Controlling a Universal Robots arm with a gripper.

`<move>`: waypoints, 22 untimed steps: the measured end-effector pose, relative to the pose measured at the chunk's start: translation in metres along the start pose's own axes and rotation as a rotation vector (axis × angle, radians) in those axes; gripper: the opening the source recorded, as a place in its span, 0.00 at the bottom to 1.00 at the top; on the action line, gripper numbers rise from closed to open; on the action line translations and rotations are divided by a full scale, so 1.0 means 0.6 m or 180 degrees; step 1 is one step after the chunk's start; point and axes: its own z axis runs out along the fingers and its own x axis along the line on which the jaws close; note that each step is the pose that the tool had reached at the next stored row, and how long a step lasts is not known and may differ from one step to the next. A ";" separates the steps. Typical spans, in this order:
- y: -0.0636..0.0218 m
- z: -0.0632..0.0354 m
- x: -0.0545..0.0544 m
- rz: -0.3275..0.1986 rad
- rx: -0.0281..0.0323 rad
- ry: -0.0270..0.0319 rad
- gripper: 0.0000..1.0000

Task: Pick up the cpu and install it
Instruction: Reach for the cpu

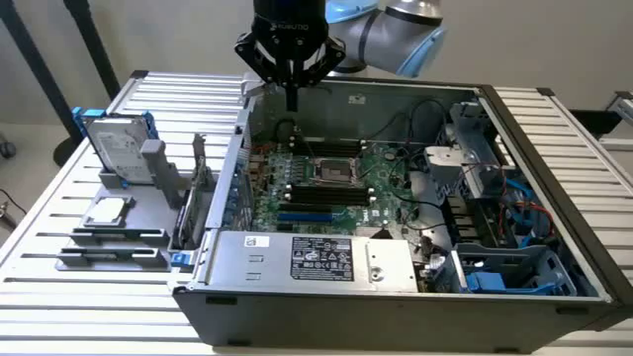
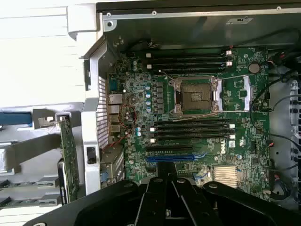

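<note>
The gripper [image 1: 292, 100] is hovering with its fingers pinched together and holding nothing, above the open case [image 1: 396, 104]. In the exterior view, the cpu [image 1: 109, 211] is lying on the grey rack [image 1: 118, 237], at 9 o'clock from the bare socket [image 1: 334, 172].

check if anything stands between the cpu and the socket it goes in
Yes: an upright card and the case wall rise between the cpu on its rack and the socket. Over them the way looks free, and the socket lies bare. The gripper, shut, hangs over the case's rear.
</note>
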 end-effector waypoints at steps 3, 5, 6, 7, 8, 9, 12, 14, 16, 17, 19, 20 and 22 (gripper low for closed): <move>0.000 0.000 0.000 0.0000 0.0000 0.0000 0.11; 0.000 0.000 0.000 0.0000 0.0000 0.0000 0.11; 0.000 0.000 0.000 0.0000 0.0000 0.0000 0.11; 0.000 0.000 0.000 0.0000 0.0000 0.0000 0.11; 0.000 0.000 0.000 0.0000 0.0000 0.0000 0.11; 0.000 0.000 0.000 0.0000 0.0000 0.0000 0.11; 0.000 0.000 0.000 0.0001 0.0000 0.0000 0.11; 0.000 0.000 0.011 0.0000 0.0001 0.0000 0.11; 0.001 0.000 0.026 0.0001 0.0000 0.0000 0.11; 0.002 0.001 0.034 0.0000 -0.0001 0.0000 0.11; 0.004 0.001 0.049 0.0001 0.0000 0.0000 0.11; 0.005 0.002 0.057 0.0000 0.0000 0.0000 0.11; 0.006 0.003 0.072 0.0001 0.0000 0.0000 0.11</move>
